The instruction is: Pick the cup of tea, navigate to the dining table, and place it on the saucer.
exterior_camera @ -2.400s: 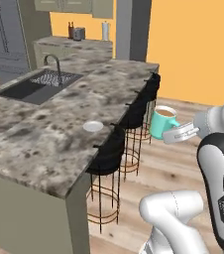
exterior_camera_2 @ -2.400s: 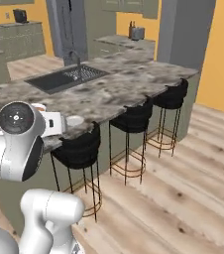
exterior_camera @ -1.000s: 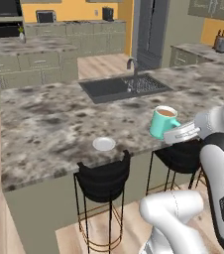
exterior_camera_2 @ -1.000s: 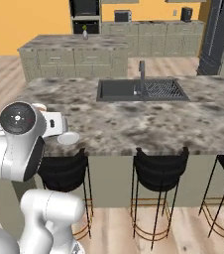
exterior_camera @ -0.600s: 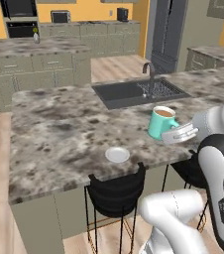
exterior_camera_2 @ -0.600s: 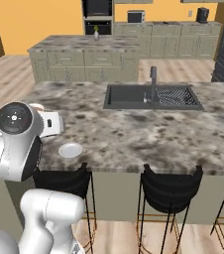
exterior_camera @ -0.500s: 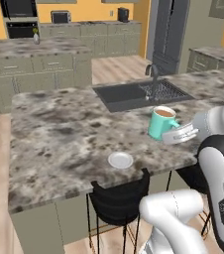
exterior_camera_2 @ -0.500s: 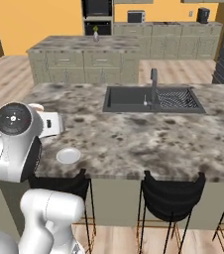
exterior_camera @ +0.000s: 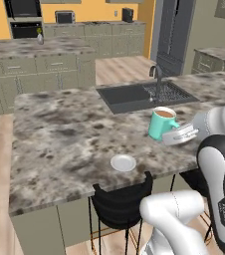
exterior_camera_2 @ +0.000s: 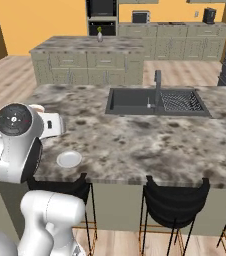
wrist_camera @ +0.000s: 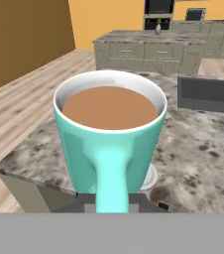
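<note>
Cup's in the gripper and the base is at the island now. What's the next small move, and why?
Probably move the cup of tea forward until it's over the saucer, then lower. The gripper holds the cup by its handle above the dining table, upright and full, so move slowly.

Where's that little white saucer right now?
The saucer lies on the dining table near its front edge, above a black chair, beyond and below the held cup.
</note>
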Tool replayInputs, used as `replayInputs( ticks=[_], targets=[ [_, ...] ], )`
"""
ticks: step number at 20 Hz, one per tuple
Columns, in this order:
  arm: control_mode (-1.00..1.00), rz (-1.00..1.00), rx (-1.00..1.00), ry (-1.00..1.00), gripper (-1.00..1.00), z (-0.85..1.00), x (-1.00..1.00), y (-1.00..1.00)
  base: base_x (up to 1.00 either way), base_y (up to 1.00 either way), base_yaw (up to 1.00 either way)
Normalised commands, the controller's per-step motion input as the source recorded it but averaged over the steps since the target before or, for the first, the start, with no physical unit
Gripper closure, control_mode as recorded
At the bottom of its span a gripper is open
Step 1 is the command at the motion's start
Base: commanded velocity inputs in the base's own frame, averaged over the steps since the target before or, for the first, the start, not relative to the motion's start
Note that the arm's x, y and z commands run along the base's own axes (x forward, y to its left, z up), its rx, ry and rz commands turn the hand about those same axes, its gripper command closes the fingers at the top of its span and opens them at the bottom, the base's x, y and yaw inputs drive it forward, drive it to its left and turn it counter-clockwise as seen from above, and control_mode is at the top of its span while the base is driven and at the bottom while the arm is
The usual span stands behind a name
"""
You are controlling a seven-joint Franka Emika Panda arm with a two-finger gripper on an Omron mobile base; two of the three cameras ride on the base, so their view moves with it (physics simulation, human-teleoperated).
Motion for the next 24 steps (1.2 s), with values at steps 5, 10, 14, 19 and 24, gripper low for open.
replayInputs(
  ticks=[5, 10, 14, 19, 24],
  targets=[
    [1.0, 0.0, 0.0, 0.0, 1.0, 0.0, 0.0, 0.0, 0.0, 0.0, 0.0],
    [-1.0, 0.04, 0.0, 0.03, 1.0, 0.0, 0.54, 0.0, 0.0, 0.0, 0.0],
    [-1.0, 0.32, -0.02, 0.18, 1.0, -0.03, 1.0, -0.1, 0.0, 0.0, 0.0],
    [-1.0, 0.41, -0.05, 0.04, 1.0, -0.37, 1.0, -0.03, 0.0, 0.0, 0.0],
    [-1.0, 0.4, -0.01, 0.0, 1.0, -0.62, 0.99, -0.17, 0.0, 0.0, 0.0]
  ],
)
